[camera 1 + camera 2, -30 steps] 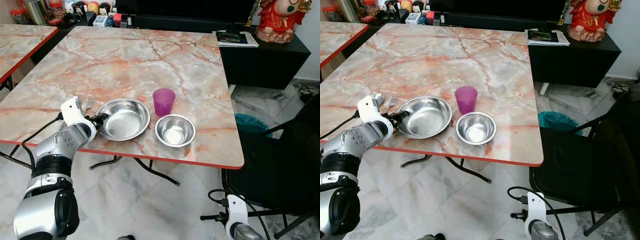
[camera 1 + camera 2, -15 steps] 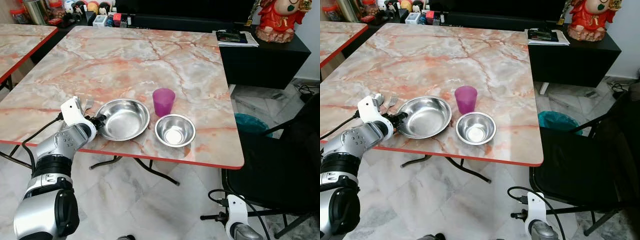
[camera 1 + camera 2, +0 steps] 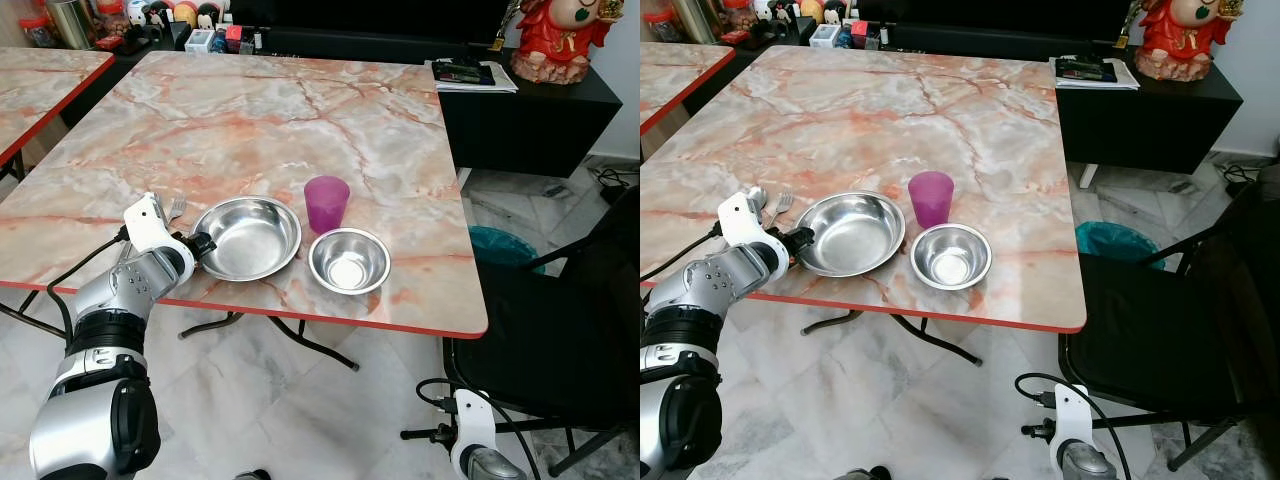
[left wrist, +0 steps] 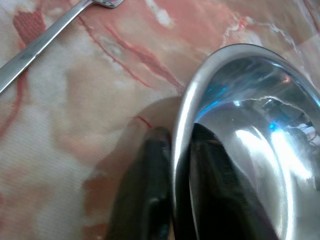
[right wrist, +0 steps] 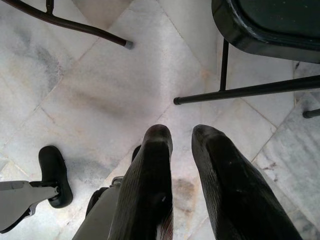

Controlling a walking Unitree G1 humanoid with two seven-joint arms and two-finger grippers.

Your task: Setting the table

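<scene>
At the near edge of the marble desk (image 3: 300, 110), the left end effector (image 3: 200, 243) clamps the rim of the large steel bowl (image 3: 247, 237), one black finger (image 4: 150, 190) outside the wall and the other inside, as the left wrist view shows. The bowl lies toward three o'clock from the end effector, so any push or drag runs straight across the desk's front. Touching or nearly touching its three o'clock side sits the small steel bowl (image 3: 349, 261), with the purple cup (image 3: 327, 203) just beside both at about one o'clock; there is little room that way. A fork (image 3: 176, 208) lies close at the end effector's eleven o'clock, its long axis pointing roughly toward twelve. The red desk edge is near at six o'clock; open marble stretches wide toward twelve. The right end effector (image 5: 182, 150) hangs idle over the floor tiles beside a black chair (image 3: 560, 330), fingers slightly apart and holding nothing, far from the dishes.
</scene>
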